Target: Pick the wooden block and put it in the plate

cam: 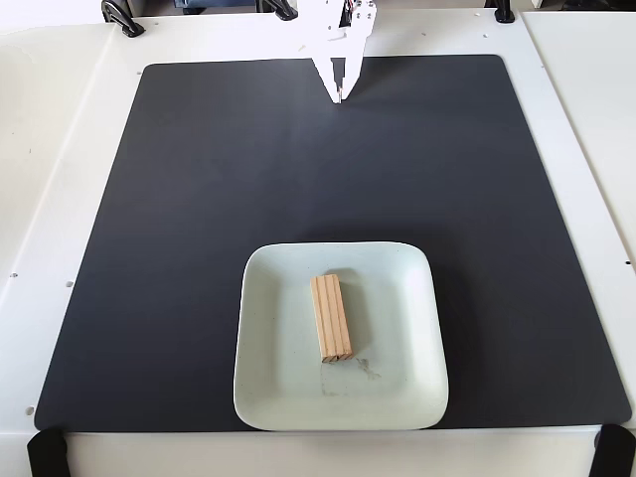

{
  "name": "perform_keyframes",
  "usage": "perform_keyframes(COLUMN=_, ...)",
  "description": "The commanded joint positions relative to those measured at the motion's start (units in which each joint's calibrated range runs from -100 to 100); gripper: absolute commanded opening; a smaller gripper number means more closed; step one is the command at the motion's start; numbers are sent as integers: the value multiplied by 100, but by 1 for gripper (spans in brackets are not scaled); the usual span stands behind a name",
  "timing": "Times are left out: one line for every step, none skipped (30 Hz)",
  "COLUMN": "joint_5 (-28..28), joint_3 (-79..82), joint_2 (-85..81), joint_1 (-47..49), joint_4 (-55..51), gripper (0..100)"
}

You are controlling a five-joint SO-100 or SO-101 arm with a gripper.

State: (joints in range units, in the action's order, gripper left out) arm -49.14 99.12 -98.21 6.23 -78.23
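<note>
A white two-finger pincer [338, 95] hangs at the far edge of the work surface in the fixed view, its tips drawn together to a single point and holding nothing, poised over the top border of a large black rectangular mat [199, 248]. The arm's white body rises out of frame directly behind it.

Well apart from the pincer, toward the near edge of the mat and almost straight below it in the view, sits a large pale mint-green square plate with rounded corners and a raised rim [268, 378]. Inside the plate, near its centre, lies a small light-tan rectangular wooden block [331, 316], flat on the plate's surface with its grooved face up and its long side pointing roughly back toward the pincer. A faint smudge [370, 371] marks the plate just beyond the block's near end, on the side away from the pincer.

The mat rests on a white table [50, 199], with black clamps [122, 17] visible at the far edge, left of the pincer.
</note>
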Motion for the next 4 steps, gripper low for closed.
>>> perform_keyframes(joint_5=-3, joint_3=25, joint_2=8, joint_1=4, joint_4=-38, gripper=1)
perform_keyframes(joint_5=-3, joint_3=25, joint_2=8, joint_1=4, joint_4=-38, gripper=1)
perform_keyframes(joint_5=-3, joint_3=25, joint_2=8, joint_1=4, joint_4=-38, gripper=1)
perform_keyframes(joint_5=-3, joint_3=25, joint_2=8, joint_1=4, joint_4=-38, gripper=1)
